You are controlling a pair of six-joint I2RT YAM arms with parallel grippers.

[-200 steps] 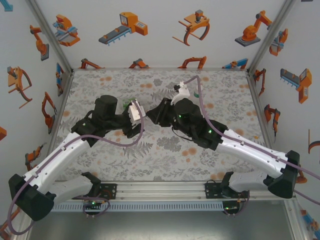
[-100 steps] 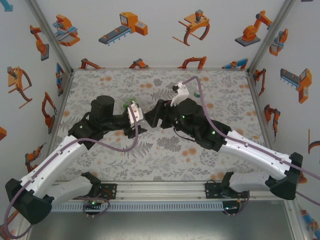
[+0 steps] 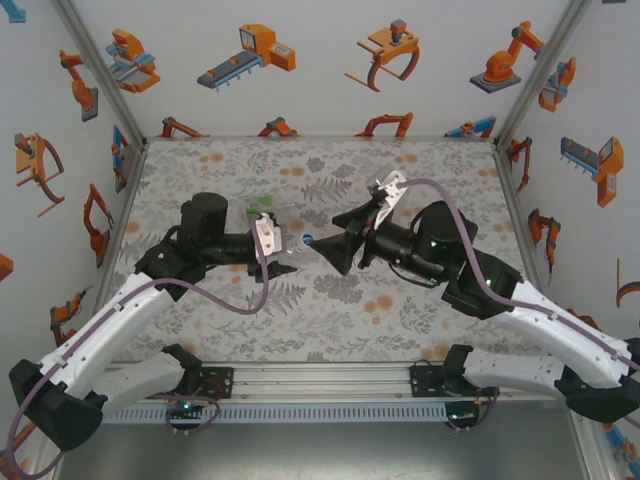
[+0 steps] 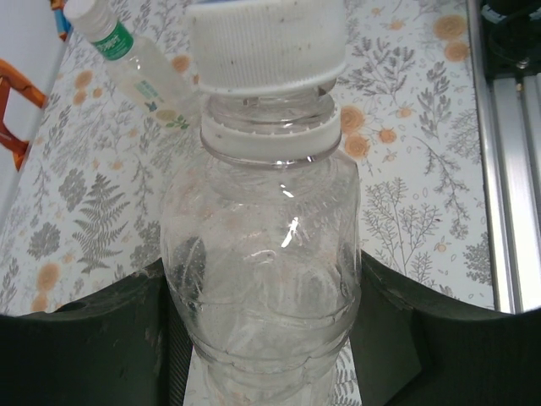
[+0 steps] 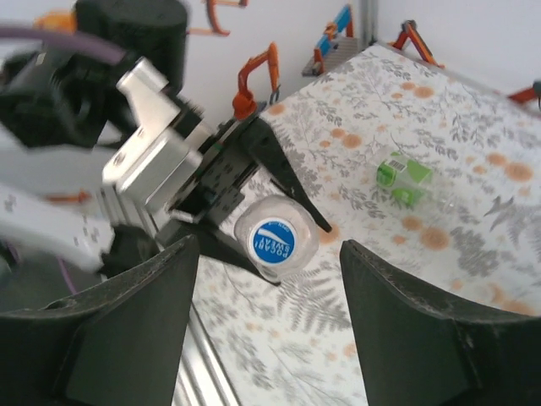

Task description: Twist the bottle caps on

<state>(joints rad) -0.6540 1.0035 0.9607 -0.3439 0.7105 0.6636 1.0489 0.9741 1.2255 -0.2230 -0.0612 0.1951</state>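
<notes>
Left gripper was clamped on the bottle. Its fingers pressed both sides of the clear body, and the neck pointed at the right gripper. The bottle was held over the table, about mid-table between the two arms.

Cap sat on the neck of the held bottle. It had a white ribbed side and a blue top. In the left wrist view its lower edge was down near the neck ring. Couldn't tell how tight it was.

Right gripper faced the cap end-on with its jaws apart, holding nothing. In the right wrist view the cap showed in the gap between its two fingers, clear of both. In the top view the tips were near the cap, with a small gap.

Second bottle lay on its side on the table beyond the left gripper, apart from the held one. It had a green label, and a white cap was on its neck.
</notes>
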